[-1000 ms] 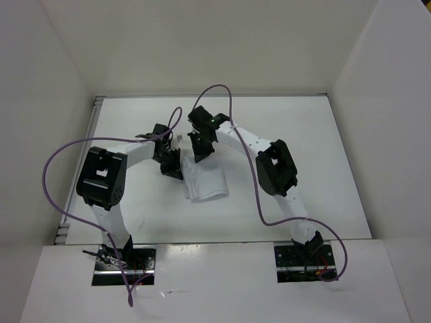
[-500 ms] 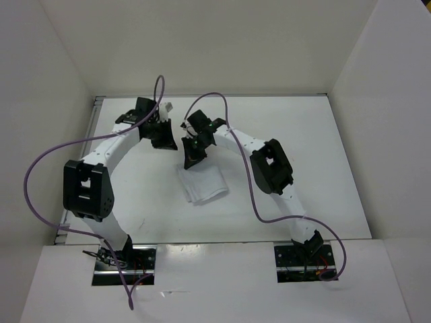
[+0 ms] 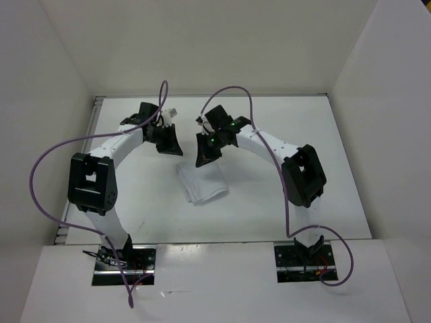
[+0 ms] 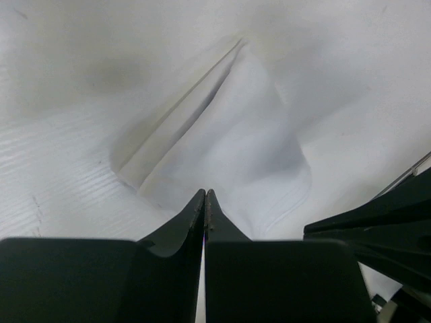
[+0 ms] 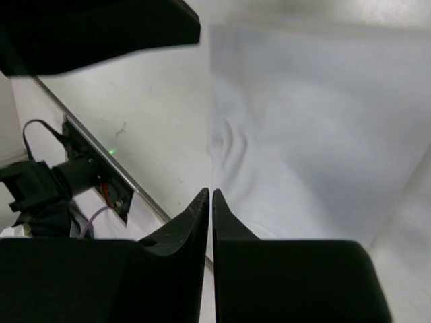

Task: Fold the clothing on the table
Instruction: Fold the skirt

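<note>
The clothing [image 3: 202, 183] lies folded into a small white rectangle in the middle of the table [image 3: 316, 134]. In the left wrist view its creased layers [image 4: 236, 141] spread out just beyond my fingertips. My left gripper [image 3: 172, 148] hangs off the clothing's far-left corner, shut and empty, its tips [image 4: 205, 192] pressed together. My right gripper [image 3: 202, 160] hovers over the clothing's far edge, shut with nothing between its fingers [image 5: 207, 192]. The clothing [image 5: 310, 128] fills the right half of that view.
White upright walls [image 3: 40, 121] close in the table on the left, back and right. A metal edge strip [image 5: 101, 151] and an arm base show in the right wrist view. Purple cables [image 3: 47, 168] loop beside both arms. The right gripper's dark body [image 4: 377, 225] sits close to the left one.
Both grippers have lifted off the clothing, and the left one has drawn back toward the far side. The left arm swung left and the right elbow swung right. The clothing stays folded in place.
</note>
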You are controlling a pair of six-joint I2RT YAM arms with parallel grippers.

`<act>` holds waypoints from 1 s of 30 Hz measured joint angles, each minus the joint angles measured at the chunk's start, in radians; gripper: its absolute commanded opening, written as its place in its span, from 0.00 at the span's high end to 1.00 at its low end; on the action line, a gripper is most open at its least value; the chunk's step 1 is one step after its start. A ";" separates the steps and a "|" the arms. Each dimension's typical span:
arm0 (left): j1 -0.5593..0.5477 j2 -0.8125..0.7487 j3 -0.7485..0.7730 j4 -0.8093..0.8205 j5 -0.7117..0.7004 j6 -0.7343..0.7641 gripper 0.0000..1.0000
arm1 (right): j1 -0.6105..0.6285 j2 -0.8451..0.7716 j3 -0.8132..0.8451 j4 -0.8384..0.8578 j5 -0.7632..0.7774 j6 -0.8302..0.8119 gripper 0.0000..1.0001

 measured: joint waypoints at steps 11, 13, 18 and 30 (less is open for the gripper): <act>0.000 0.133 -0.092 0.084 0.010 -0.008 0.96 | 0.003 0.041 -0.214 0.068 -0.180 0.052 0.91; 0.000 0.151 -0.102 0.092 0.001 -0.008 0.96 | 0.009 0.061 -0.205 0.085 -0.208 0.055 0.91; 0.000 0.184 -0.117 0.101 -0.011 -0.005 0.96 | 0.033 0.120 -0.190 0.096 -0.256 0.055 0.91; 0.002 0.188 -0.116 0.103 -0.016 -0.005 0.96 | 0.066 0.235 -0.167 0.077 -0.333 0.000 0.91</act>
